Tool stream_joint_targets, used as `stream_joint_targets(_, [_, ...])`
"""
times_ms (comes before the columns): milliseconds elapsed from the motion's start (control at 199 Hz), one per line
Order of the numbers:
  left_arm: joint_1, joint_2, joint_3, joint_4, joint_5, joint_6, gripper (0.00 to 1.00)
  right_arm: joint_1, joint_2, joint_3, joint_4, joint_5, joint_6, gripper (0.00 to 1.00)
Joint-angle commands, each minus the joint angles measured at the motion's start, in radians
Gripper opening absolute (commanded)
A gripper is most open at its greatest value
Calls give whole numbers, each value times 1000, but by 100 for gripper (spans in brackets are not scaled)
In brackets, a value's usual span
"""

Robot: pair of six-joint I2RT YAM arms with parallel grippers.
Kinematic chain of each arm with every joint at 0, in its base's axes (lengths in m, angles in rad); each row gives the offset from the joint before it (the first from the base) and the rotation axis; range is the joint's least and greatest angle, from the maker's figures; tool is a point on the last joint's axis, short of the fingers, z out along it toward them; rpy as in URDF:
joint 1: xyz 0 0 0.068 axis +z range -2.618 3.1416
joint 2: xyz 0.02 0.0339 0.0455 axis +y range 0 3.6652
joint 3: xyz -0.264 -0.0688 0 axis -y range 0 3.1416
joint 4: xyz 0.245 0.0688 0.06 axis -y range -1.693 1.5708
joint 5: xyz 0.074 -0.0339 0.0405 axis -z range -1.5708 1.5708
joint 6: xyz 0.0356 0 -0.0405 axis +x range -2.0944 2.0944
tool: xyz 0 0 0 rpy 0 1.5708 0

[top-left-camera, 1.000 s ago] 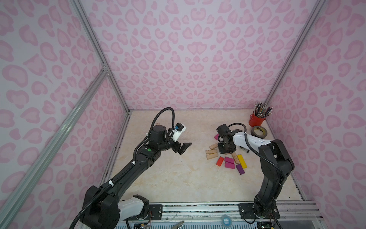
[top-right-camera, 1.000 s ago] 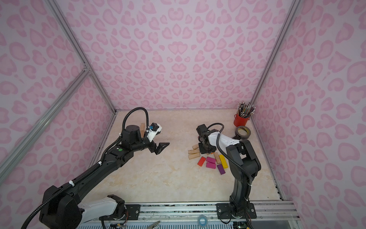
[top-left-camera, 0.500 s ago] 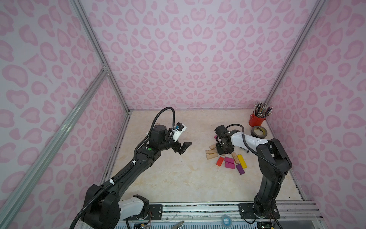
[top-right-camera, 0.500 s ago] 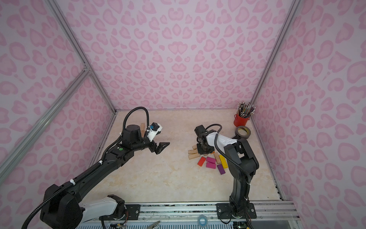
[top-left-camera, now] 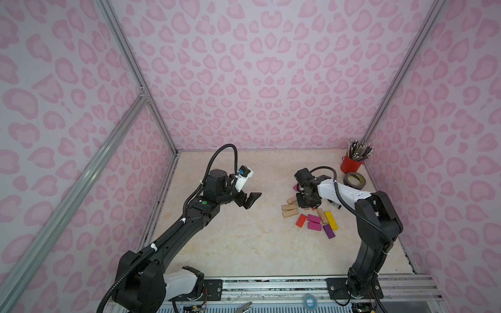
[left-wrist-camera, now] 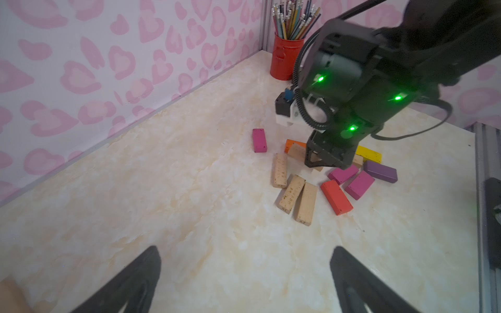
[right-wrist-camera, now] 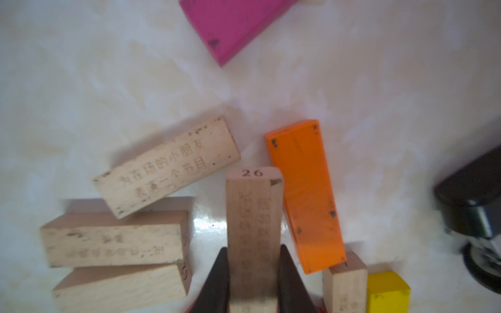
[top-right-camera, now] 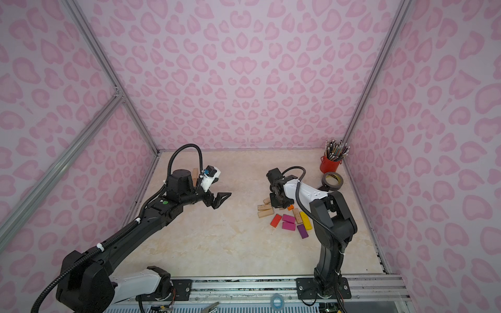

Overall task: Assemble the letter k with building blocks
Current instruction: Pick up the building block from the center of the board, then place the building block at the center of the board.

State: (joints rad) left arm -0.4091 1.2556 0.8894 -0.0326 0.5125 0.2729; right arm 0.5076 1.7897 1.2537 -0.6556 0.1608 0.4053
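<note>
Matt, fine-grained, with burnt-in lettering: pale unpainted wooden bar stamped 26 (right-wrist-camera: 253,216). Just beside that bar, orange painted wooden bar (right-wrist-camera: 303,195): glossy, chipped at the corners. Beyond its stamped end, magenta painted wooden bar (right-wrist-camera: 233,24): duller, scuffed. Beneath, cream marble-look tabletop (right-wrist-camera: 108,81): smooth, faintly shiny.

I'm seeing the building blocks (top-left-camera: 314,218) lying flat, clustered near the red pencil cup (top-left-camera: 350,165); the plain bar numbered 26 (right-wrist-camera: 253,216) is being gripped, perhaps raised.

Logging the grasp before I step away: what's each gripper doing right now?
Left gripper: open, holding nothing.
Right gripper: closed on a plain wooden block marked 26.
</note>
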Motion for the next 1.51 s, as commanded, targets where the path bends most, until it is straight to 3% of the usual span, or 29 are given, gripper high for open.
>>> stream_joint_targets(0, [36, 15, 20, 42, -47, -115, 99, 32, -49, 30, 46, -3, 97, 20])
stream_joint_targets(151, [94, 40, 36, 57, -121, -233, 98, 163, -12, 111, 161, -4, 264, 20])
stream_joint_targets(357, [158, 78, 59, 16, -282, -370, 94, 303, 202, 259, 311, 31, 467, 15])
stream_joint_targets(588, [209, 116, 92, -67, -377, -446, 92, 351, 429, 457, 311, 19, 527, 17])
stream_joint_targets(879, [217, 145, 117, -122, -449, -471, 92, 365, 561, 562, 287, -2, 570, 25])
stream_joint_targets(1025, [217, 164, 123, -134, -472, -496, 91, 366, 551, 553, 288, -6, 571, 37])
stream_joint_targets(1221, [214, 199, 153, -160, -471, -529, 83, 364, 475, 505, 313, -23, 529, 43])
stream_joint_targets(1357, [186, 218, 184, -184, -469, -567, 78, 361, 337, 372, 386, -8, 459, 45])
stream_joint_targets(1502, [106, 263, 226, -217, -537, -643, 71, 352, 112, 139, 507, 59, 318, 49])
